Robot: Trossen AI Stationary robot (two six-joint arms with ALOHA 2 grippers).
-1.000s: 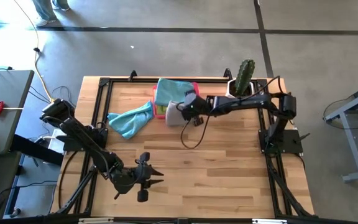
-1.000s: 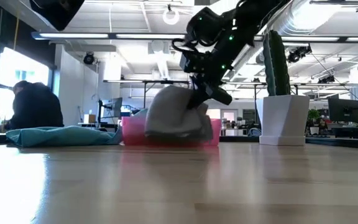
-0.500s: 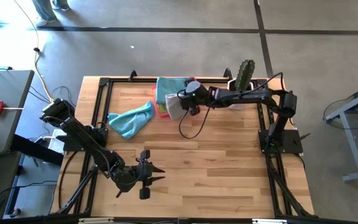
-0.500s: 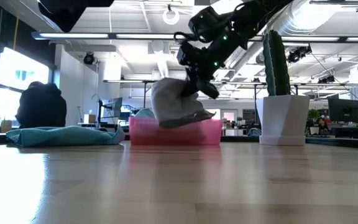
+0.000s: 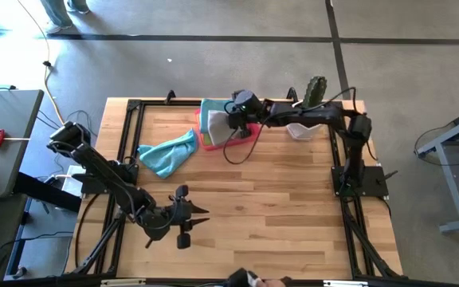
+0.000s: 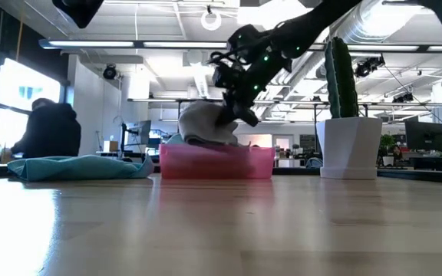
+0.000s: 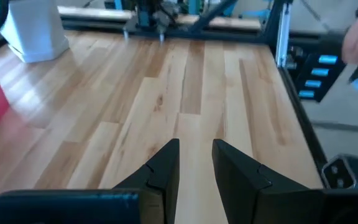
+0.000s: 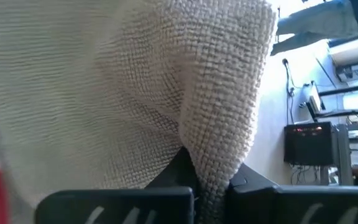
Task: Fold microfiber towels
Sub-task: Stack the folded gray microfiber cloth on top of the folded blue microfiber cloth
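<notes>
Because the grey towel (image 8: 135,81) is soft and limp, the right end effector (image 5: 235,119), clenched on a pinched fold at upper centre, lets it droop; edges grip best.

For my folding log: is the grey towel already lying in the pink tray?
Not yet. Right pincer holds the grey towel bunched over the pink tray.
</notes>
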